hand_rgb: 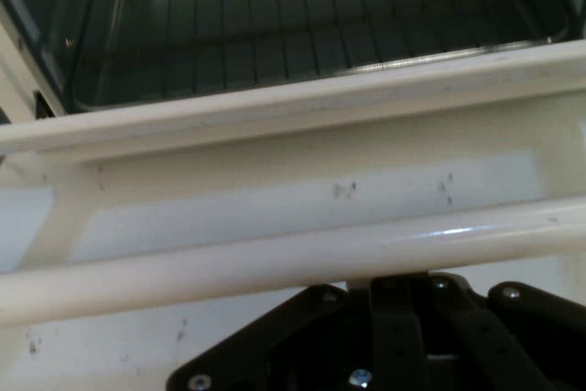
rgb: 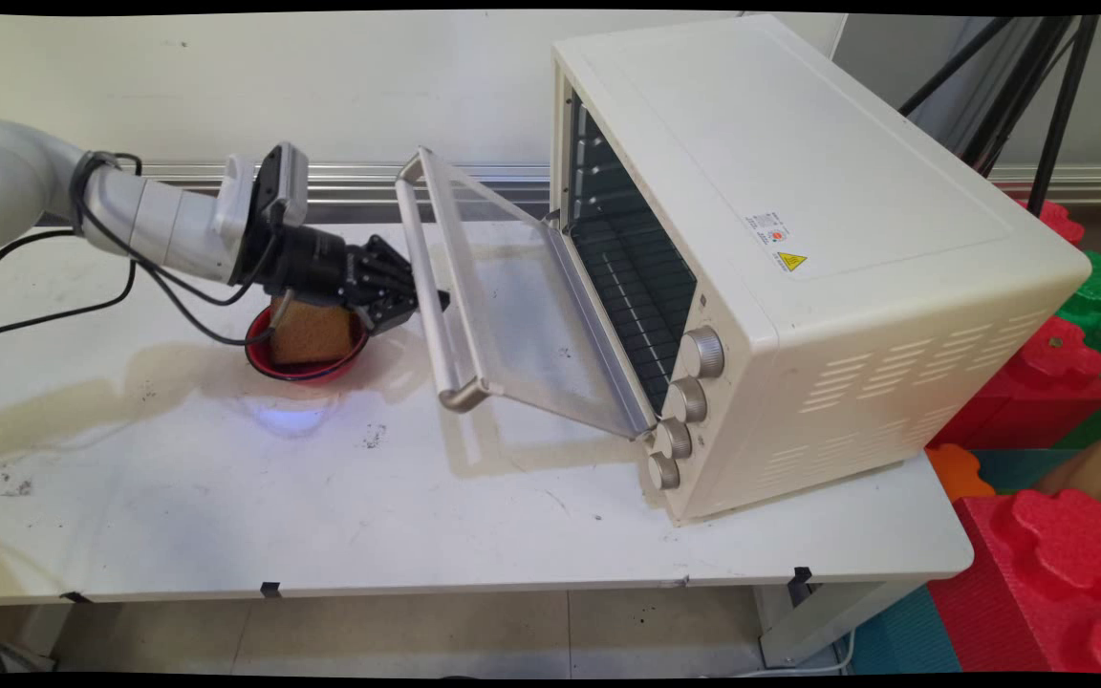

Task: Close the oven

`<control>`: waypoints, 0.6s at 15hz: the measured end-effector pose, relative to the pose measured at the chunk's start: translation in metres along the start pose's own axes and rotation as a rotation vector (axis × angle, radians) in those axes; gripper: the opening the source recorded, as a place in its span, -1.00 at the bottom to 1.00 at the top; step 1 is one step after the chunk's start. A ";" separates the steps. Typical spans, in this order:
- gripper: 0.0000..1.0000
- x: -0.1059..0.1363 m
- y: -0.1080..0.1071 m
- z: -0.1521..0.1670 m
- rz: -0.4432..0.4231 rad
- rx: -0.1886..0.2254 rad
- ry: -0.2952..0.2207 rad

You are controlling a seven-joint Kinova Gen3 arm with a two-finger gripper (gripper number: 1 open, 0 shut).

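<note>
Gripper [rgb: 417, 304] sits right at the handle bar [rgb: 436, 306] of the oven door [rgb: 512, 315], and in the hand view we see that bar [hand_rgb: 275, 263] crossing just over the black linkage. The fingers are shut. The door hangs partly lowered, tilted out from the cream toaster oven [rgb: 799, 239], which stands at the table's [rgb: 226, 497] right end with its four knobs [rgb: 684, 411] facing left. Through the opening we see the wire rack [hand_rgb: 302, 16] inside. Beneath the gripper's wrist, toward the table's far left side, a red bowl [rgb: 307, 368] holds a brown sponge-like block [rgb: 312, 334] standing upright.
</note>
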 end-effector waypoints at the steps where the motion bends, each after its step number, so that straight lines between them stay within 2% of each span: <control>1: -1.00 0.003 0.000 0.001 -0.001 0.000 0.005; 9: -1.00 0.038 -0.006 0.022 -0.005 0.003 0.059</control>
